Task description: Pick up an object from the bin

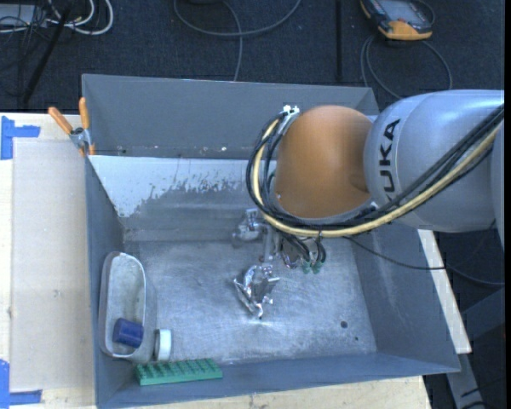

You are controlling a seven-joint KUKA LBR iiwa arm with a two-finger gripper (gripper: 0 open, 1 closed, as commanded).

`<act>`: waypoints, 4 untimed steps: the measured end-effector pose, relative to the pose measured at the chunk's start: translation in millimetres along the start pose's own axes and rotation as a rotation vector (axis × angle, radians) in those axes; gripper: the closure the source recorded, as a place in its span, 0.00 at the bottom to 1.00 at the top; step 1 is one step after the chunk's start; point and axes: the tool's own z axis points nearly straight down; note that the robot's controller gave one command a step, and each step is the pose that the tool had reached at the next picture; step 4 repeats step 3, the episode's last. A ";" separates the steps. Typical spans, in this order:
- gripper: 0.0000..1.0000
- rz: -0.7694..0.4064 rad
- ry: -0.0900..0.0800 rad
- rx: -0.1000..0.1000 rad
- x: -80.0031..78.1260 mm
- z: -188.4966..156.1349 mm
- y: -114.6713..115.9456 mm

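The arm reaches into the bin, its gripper low over the bare middle of the floor, maybe touching it, though that's hard to say from here. Spread or clenched, I cannot tell. The loose things lie well apart from it in the near-left corner. There's a clear tub on its side with a blue cap inside, a white round piece just beside it, and a green toothed strip along the front wall.
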 end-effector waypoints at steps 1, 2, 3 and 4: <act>0.00 -0.100 0.004 -0.006 1.0 91.9 -36.0; 1.00 -0.099 0.002 -0.004 0.2 88.3 -36.2; 1.00 -0.165 -0.002 -0.002 7.4 -78.1 -37.4; 1.00 -0.165 -0.002 -0.002 7.4 -78.1 -37.4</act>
